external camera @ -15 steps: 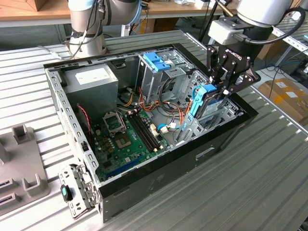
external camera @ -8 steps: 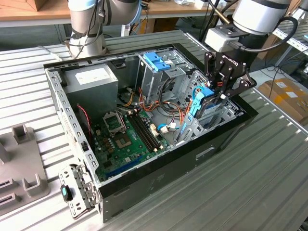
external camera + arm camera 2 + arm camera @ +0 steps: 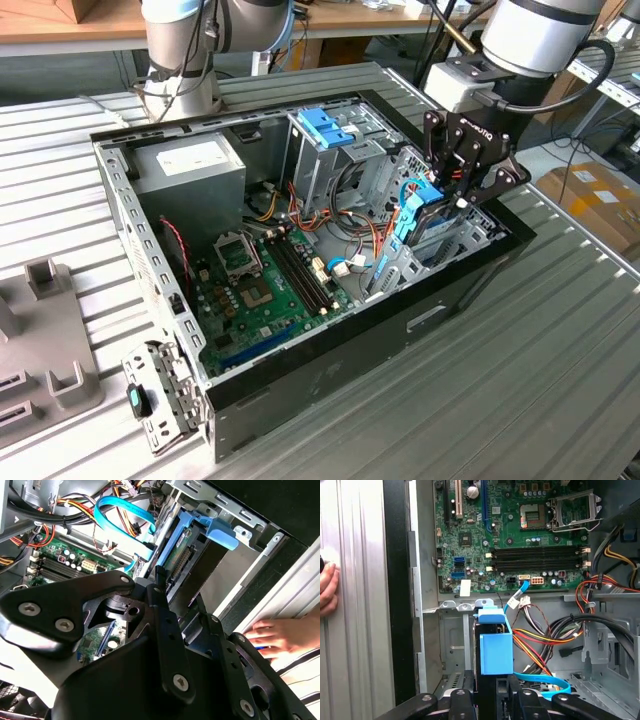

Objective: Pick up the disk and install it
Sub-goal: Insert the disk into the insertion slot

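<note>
Pickup is complete — the pincer (image 3: 450,198) clamps the disk (image 3: 417,217), which stands on edge partway down in the drive bay (image 3: 451,647) of the case (image 3: 350,352) — so final seating appears to remain.

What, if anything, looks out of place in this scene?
A person's hand lies on the table beside the computer case, close to the gripper holding the disk. The processor socket also stands open.

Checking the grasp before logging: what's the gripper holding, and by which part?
It holds the disk, pinched at the end nearest the gripper.
</note>
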Available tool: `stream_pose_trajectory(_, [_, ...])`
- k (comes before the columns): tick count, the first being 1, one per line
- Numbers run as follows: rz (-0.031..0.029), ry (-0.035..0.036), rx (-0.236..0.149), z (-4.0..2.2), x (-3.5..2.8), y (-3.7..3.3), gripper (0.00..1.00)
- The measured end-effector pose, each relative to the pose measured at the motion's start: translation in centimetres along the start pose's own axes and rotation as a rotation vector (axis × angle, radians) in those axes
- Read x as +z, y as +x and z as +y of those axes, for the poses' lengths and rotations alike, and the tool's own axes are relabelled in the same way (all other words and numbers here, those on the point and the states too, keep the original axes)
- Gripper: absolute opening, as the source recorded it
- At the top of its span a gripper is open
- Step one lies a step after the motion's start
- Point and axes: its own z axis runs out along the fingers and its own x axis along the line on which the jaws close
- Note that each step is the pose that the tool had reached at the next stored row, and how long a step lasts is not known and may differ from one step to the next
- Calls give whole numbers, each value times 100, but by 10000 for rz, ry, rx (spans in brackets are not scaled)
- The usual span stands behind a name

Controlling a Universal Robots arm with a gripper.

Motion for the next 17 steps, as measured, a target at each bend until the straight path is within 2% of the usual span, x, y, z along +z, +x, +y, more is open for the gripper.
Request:
stream_pose_trajectory(3, [-11,1,0,0,4,-1,36])
stream_pose_trajectory(4, [-7,0,-1,0,3,-1,42])
stream_pose_trajectory(8, [-1,0,-1,0,1,0,42])
stream_pose_trajectory(13, [-1,0,0,2,82,-4,42])
stream_pose_trajectory(17, [2,0,0,2,94,-4,42])
